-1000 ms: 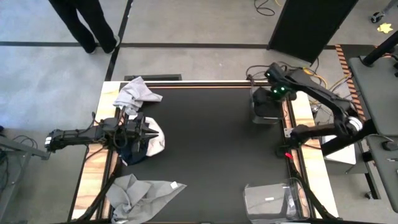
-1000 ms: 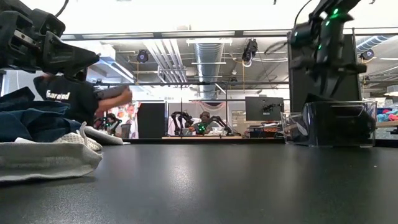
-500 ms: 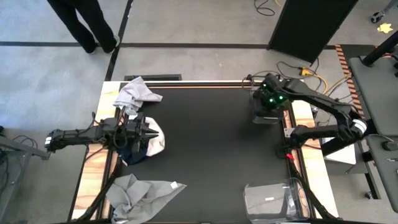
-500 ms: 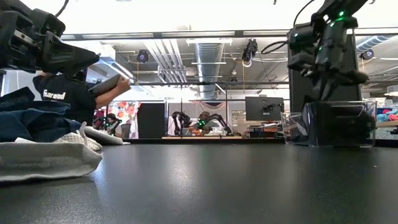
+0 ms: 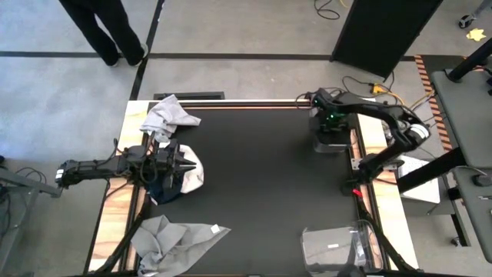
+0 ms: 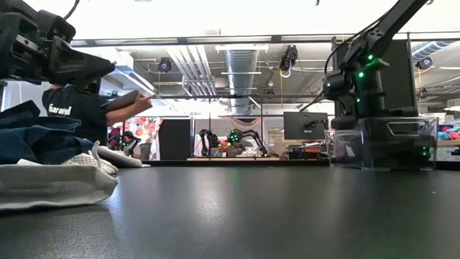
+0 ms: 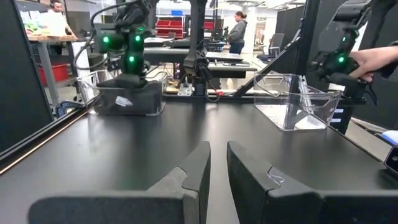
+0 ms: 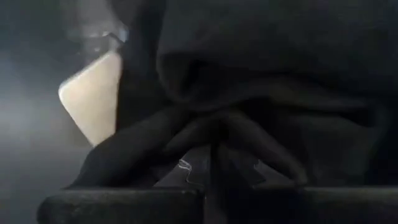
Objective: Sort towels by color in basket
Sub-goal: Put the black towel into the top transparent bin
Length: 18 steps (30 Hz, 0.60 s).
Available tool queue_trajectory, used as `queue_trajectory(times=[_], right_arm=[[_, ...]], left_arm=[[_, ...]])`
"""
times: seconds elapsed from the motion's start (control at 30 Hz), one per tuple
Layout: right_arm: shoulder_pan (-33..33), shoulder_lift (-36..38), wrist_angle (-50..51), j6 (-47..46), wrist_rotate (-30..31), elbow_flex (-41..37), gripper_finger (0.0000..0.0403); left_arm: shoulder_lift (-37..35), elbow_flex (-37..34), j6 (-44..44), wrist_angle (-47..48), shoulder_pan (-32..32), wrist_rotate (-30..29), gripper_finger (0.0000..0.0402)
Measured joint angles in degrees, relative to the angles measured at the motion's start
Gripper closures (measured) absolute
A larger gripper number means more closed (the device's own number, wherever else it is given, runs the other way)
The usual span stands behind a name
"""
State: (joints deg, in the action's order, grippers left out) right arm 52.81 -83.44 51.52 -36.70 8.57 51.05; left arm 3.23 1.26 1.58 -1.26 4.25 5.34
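Black tabletop (image 5: 261,185), lab behind. Since 1 s ago the right gripper (image 5: 329,123) dropped from above into the clear bin (image 5: 332,137) at the table's far right edge; wrist cam shows its fingers closed on a dark towel (image 8: 249,74) pressed into that bin, so prob. a dark one being deposited, release pending. Left gripper (image 7: 217,174) unmoved, nearly closed & empty, over the mixed towel pile (image 5: 178,175) at left edge. Grey towels at far-left (image 5: 169,117) & near-left (image 5: 177,238) corners unsorted.

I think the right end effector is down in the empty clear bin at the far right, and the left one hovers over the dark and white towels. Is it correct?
Not quite. The clear bin is not empty: the right wrist view shows dark towel under the right end effector. The left end effector does hover over the towels.
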Motion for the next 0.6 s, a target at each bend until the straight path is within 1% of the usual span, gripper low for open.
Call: queue_trajectory(times=[0.1, 0.2, 0.3, 0.4, 0.53, 0.6], right_arm=[[-0.06, -2.23, -0.08, -0.06, -3.31, -0.46, 0.0385], [-0.27, -3.25, -0.11, 0.07, -3.53, -0.51, 0.0384], [-0.3, -2.38, -0.02, 0.1, -3.25, -0.52, 0.0383], [-0.32, 0.76, 1.29, -0.21, -2.83, -0.23, 0.0383], [-0.41, 7.02, 3.95, -0.95, -2.64, 1.07, 0.0385], [-0.43, 10.93, 4.6, -1.64, -1.37, 1.18, 0.0385]], left_arm=[[0.02, 0.0, 0.0, 0.01, 0.01, 0.0, 0.0362], [0.06, 0.0, 0.0, 0.0, 0.01, 0.0, 0.0362], [0.06, 0.0, 0.0, 0.0, 0.0, 0.0, 0.0362], [0.06, 0.0, 0.0, 0.0, 0.0, 0.0, 0.0362], [0.06, 0.0, 0.0, 0.0, 0.0, 0.0, 0.0362], [0.06, 0.0, 0.0, 0.0, 0.02, 0.0, 0.0362]])
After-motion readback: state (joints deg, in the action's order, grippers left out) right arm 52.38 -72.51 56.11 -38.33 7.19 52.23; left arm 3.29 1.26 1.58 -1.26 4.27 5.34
